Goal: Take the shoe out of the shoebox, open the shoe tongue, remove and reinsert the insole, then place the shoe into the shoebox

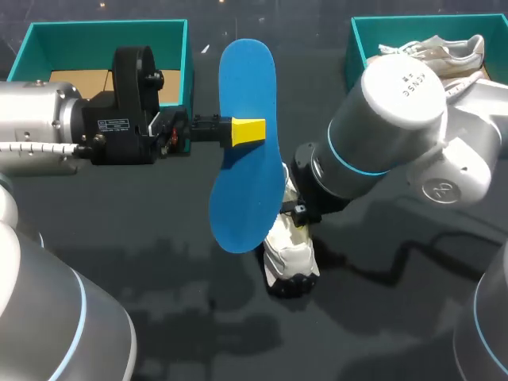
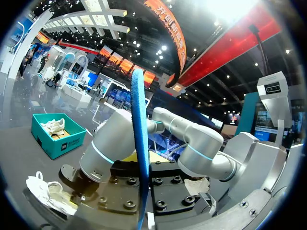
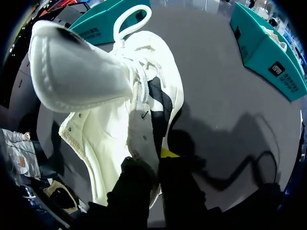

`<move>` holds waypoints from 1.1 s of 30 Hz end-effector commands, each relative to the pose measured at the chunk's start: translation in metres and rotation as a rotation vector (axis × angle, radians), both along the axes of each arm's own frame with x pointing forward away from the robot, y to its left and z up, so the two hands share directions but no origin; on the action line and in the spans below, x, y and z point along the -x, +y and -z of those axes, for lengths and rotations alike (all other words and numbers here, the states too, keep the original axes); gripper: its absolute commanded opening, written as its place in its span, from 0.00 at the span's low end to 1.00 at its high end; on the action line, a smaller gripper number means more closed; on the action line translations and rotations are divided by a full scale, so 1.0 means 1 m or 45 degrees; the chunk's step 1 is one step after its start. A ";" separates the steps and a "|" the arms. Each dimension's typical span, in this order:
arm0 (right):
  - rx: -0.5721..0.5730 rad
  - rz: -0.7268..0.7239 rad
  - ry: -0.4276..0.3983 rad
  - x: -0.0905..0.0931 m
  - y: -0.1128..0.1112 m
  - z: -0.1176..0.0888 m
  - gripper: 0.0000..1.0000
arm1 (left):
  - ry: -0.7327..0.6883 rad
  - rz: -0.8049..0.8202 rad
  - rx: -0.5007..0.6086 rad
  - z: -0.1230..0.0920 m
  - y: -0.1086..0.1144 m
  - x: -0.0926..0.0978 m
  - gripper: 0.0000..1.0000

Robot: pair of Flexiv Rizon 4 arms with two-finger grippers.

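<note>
Left claw: the left gripper (image 1: 248,131) is closed across the middle of the flat blue foam insole (image 1: 242,79) and holds it in the air.
Right claw: the right gripper (image 3: 156,160) pinches the side wall of the white lace-up sneaker (image 1: 290,255), which stands on the dark table (image 1: 159,262).
Insole axis: it runs far to near, and its near end is over the sneaker.
Sneaker axis: roughly the same line as the insole; I cannot tell which end is the toe.
Nearer arm: the right; the insole's near end likely has to tip down into the opening.
</note>
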State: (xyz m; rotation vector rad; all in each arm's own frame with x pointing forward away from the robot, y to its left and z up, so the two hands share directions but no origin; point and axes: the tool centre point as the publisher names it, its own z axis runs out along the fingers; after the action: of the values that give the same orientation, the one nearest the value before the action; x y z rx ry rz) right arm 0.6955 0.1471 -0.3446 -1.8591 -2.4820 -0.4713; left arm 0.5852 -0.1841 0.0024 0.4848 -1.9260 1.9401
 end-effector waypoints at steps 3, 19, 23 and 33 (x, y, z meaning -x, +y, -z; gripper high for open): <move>-0.003 0.050 0.025 -0.008 0.003 0.007 0.00 | 0.000 -0.011 0.001 -0.002 -0.005 0.003 0.00; -0.039 0.154 0.083 -0.016 -0.003 0.029 0.00 | 0.000 -0.011 0.001 -0.002 -0.005 0.003 0.00; -0.050 0.162 0.106 -0.018 -0.003 0.034 0.00 | 0.000 -0.011 0.001 -0.002 -0.005 0.003 0.00; -0.070 0.172 0.142 -0.023 -0.006 0.039 0.46 | 0.000 -0.011 0.001 -0.002 -0.005 0.003 0.00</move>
State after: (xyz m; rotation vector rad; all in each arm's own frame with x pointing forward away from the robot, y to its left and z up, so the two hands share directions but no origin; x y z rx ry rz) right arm 0.7165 0.1415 -0.3819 -1.9881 -2.2642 -0.4185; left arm 0.5852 -0.1841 0.0024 0.4847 -1.9261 1.9401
